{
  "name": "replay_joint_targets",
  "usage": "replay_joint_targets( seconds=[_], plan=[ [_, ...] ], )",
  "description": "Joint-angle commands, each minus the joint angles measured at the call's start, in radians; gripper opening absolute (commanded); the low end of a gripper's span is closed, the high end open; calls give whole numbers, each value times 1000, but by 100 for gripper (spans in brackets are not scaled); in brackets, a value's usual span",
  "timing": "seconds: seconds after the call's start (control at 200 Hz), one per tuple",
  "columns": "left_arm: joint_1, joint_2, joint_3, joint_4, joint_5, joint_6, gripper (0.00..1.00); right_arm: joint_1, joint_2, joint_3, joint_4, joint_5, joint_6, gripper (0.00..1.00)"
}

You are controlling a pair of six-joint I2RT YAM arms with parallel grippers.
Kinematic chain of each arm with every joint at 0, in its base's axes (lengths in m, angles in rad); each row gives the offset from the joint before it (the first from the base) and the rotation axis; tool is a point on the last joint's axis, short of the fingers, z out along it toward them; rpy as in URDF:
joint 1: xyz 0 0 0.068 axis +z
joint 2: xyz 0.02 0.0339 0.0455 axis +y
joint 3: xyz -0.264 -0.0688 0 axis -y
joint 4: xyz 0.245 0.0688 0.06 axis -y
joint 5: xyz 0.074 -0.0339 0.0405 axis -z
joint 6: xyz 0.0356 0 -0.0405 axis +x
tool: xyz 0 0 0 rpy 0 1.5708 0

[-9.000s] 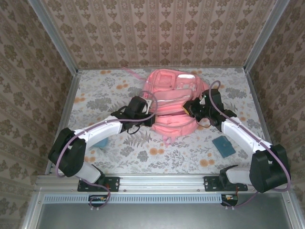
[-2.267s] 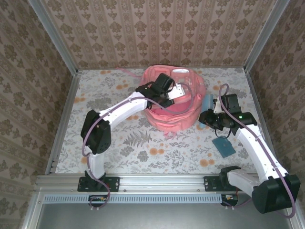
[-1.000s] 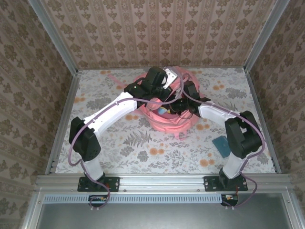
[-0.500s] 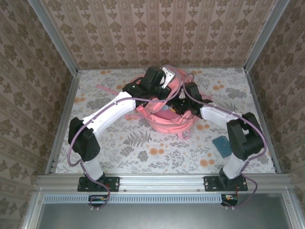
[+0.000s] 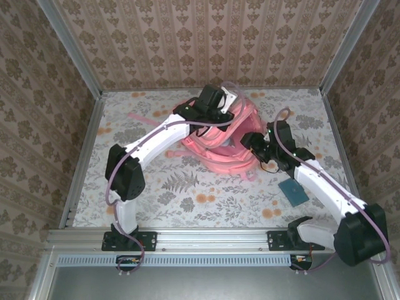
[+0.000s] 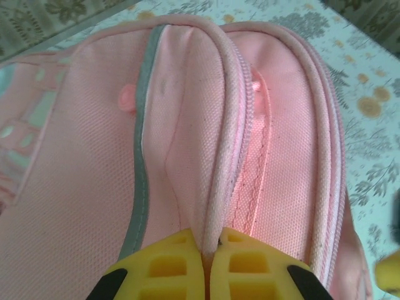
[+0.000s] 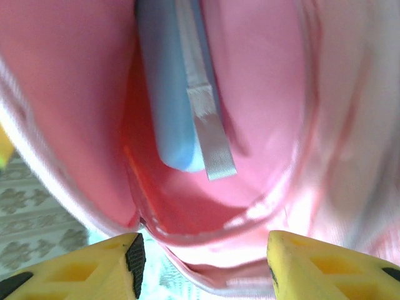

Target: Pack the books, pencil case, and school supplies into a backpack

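Note:
The pink backpack (image 5: 219,150) sits at the table's middle back with its mouth held up. My left gripper (image 5: 219,112) is shut on the backpack's piped rim (image 6: 215,187), its yellow fingertips (image 6: 169,265) pinching the edge. Just right of the bag, my right gripper (image 5: 249,142) stands open and holds nothing. In the right wrist view it (image 7: 206,262) faces the open mouth. Inside lies a light-blue oblong item (image 7: 165,94); whether it is the pencil case I cannot tell. A teal flat square (image 5: 293,190) lies on the table at the right. The books are hidden.
A grey ribbon tag (image 7: 203,112) hangs inside the bag beside the blue item. A pink strap (image 5: 140,117) trails left from the bag. Patterned walls close the table on three sides. Floral tabletop (image 5: 187,194) lies bare in front of the bag.
My right gripper has drawn back out of the backpack to the right and opened, leaving the light-blue item inside. The left gripper keeps its hold on the rim.

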Motion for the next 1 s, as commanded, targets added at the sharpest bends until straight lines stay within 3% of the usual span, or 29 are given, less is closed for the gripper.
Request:
replay_joint_targets(
  seconds=[0.0, 0.08, 0.125, 0.2, 0.26, 0.425, 0.57, 0.69, 0.885, 0.995],
  plan=[
    [7, 51, 131, 55, 83, -82, 4, 3, -57, -23, -181, 152, -90, 56],
    [21, 64, 152, 26, 76, -144, 40, 26, -73, -16, -227, 192, -139, 56],
    [38, 46, 121, 30, 76, -183, 55, 52, -73, -2, -253, 227, -156, 57],
    [70, -14, 15, 62, 68, -247, 71, 110, -67, 15, -290, 278, -171, 58],
    [106, -82, -101, 100, 74, -311, 77, 159, -52, 25, -288, 308, -174, 59],
    [212, -244, -459, 221, 118, -597, 75, 254, 14, 51, -265, 330, -138, 61],
    [238, -271, -697, 437, 210, -804, 57, 294, 67, 65, -187, 309, -112, 63],
    [252, -217, -745, 540, 266, -882, 46, 317, 109, 97, -185, 297, -113, 60],
    [256, -157, -740, 526, 239, -937, 50, 331, 144, 104, -157, 281, -96, 59],
    [255, -122, -741, 605, 288, -966, 43, 338, 170, 111, -150, 281, -99, 58]
  ],
)
